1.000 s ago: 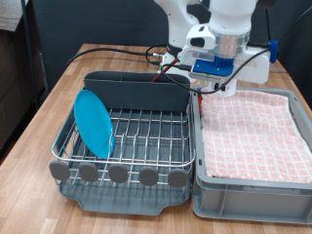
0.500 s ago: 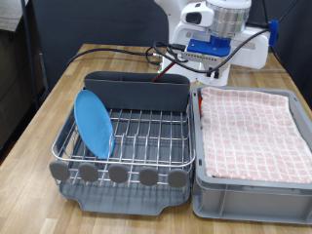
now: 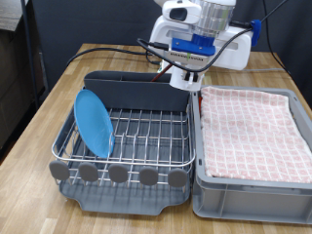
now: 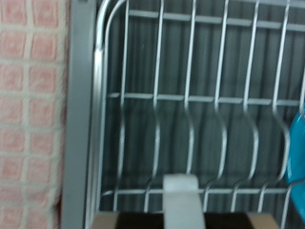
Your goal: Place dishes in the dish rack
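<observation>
The dish rack (image 3: 125, 136) sits on a wooden table (image 3: 58, 88), and everything else is placed from it. The light-blue plate (image 3: 95, 123) already stands on edge among the rack's wires, at the end nearest the exterior view's left, leaning slightly. In the wrist view a sliver of the same plate (image 4: 298, 153) shows at the edge of the wire grid.

Touching the rack on the exterior view's right is a grey bin (image 3: 255, 190) lined with red-and-white checked cloth (image 3: 252, 127).

The gripper (image 3: 183, 82) hangs just above the rack's tall grey back compartment (image 3: 136, 93), at that compartment's right-hand end in the exterior view. Its white body is seen below the blue part of the hand; in the wrist view a finger (image 4: 182, 198) shows as a blurred white shape over the rack wires. The fingers themselves are nearly closed. The wooden spoon cannot be made out in either view.
</observation>
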Tool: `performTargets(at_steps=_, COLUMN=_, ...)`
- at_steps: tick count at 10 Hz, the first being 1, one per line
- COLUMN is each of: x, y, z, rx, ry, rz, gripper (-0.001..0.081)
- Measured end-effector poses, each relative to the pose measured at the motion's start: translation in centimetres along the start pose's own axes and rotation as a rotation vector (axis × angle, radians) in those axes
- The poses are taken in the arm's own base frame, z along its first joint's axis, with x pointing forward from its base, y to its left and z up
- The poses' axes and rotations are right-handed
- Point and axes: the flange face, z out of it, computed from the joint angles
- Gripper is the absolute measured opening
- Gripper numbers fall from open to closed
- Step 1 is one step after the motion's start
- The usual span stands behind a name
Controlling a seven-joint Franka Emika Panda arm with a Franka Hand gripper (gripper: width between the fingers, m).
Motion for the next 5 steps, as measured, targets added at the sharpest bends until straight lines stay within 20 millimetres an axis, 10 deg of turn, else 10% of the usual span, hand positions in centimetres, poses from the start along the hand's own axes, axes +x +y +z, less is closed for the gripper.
performTargets(at_steps=5, x=6.6, y=-1.9, z=-0.1, rx=0.060, ry=0.085, rz=-0.083, gripper=0.0072)
